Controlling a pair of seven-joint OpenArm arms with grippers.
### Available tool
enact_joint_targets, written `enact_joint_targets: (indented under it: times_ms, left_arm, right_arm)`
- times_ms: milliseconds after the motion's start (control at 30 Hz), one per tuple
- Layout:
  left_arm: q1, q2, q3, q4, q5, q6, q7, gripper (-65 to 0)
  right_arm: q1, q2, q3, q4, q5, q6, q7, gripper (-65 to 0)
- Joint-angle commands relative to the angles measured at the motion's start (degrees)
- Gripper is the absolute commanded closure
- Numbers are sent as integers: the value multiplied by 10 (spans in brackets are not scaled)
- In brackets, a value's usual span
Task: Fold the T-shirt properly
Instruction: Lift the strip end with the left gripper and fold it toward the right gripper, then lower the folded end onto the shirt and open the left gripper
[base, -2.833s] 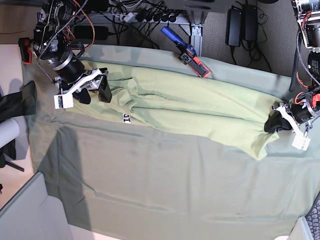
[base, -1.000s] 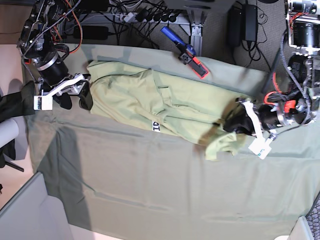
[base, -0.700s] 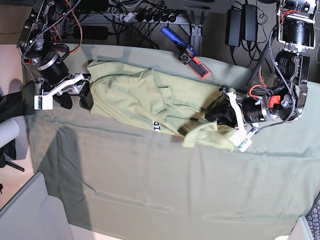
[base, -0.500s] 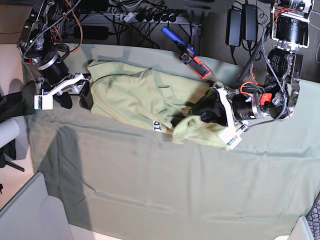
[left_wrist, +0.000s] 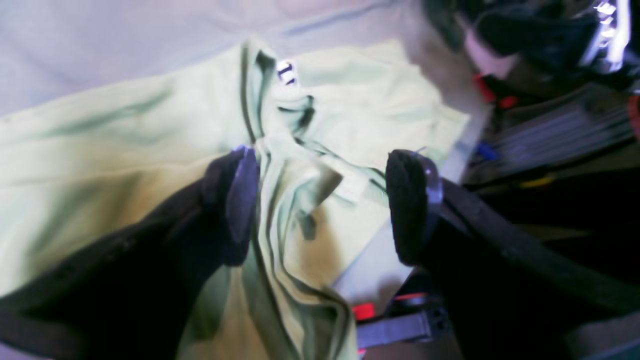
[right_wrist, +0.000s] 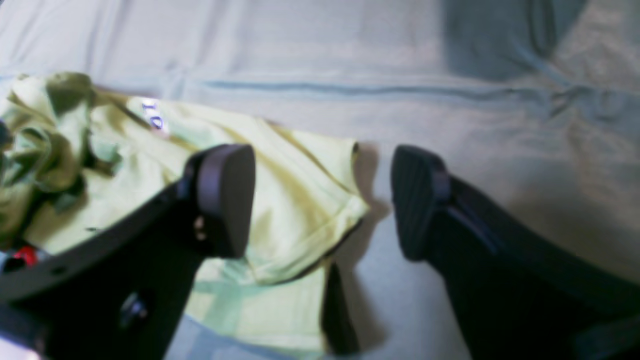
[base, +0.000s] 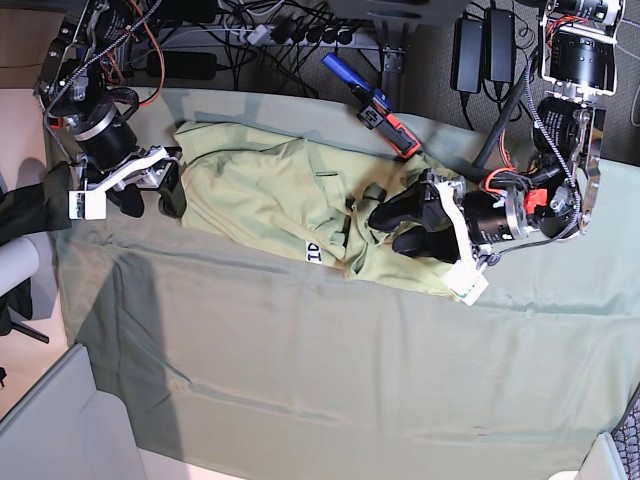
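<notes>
Robotics lab: cloth-covered table (base: 330, 400), tangled cables (base: 270, 30), power bricks (base: 485, 50).

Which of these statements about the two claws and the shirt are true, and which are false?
1. Both claws stand open. True: the left gripper and the right gripper each show a gap between their fingers.
2. The right claw is holding the T-shirt. False: it grips nothing; a sleeve edge lies below it.
3. The shirt has a small white label. True.
4. The shirt is dark blue. False: it is light yellow-green.
5. The shirt hangs in the air. False: it lies on the table cloth.
</notes>
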Motion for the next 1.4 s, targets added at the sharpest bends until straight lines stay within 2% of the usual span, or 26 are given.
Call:
enact_joint_targets:
  times_ms: [0, 233, 433, 567, 900, 1233, 1367]
  left_arm:
    - [-10, 0, -9, 11, -19, -5, -7, -430]
    - [-9, -1, -79, 11, -12, -5, 5, -430]
    - [-9, -22, -92, 11, -11, -5, 12, -430]
    - [-8, -22, -92, 11, -10, -5, 12, -430]
    - [-6, -22, -92, 11, -10, -5, 12, -430]
    - [-6, -23, -92, 11, -5, -5, 12, -430]
    - [-6, -23, -92, 11, -5, -5, 11, -430]
  right_arm:
    - [4, 8, 4, 10, -1, 20, 16, -420]
    - [5, 9, 4, -16, -9, 7, 17, -420]
    - [12, 9, 4, -127, 52, 8, 17, -422]
    - [15, 8, 4, -152, 81, 9, 14, -422]
    - [24, -17, -1, -151, 80, 9, 0, -422]
    - [23, -21, -79, -151, 38, 8, 0, -422]
    - [23, -21, -86, -151, 31, 8, 3, -420]
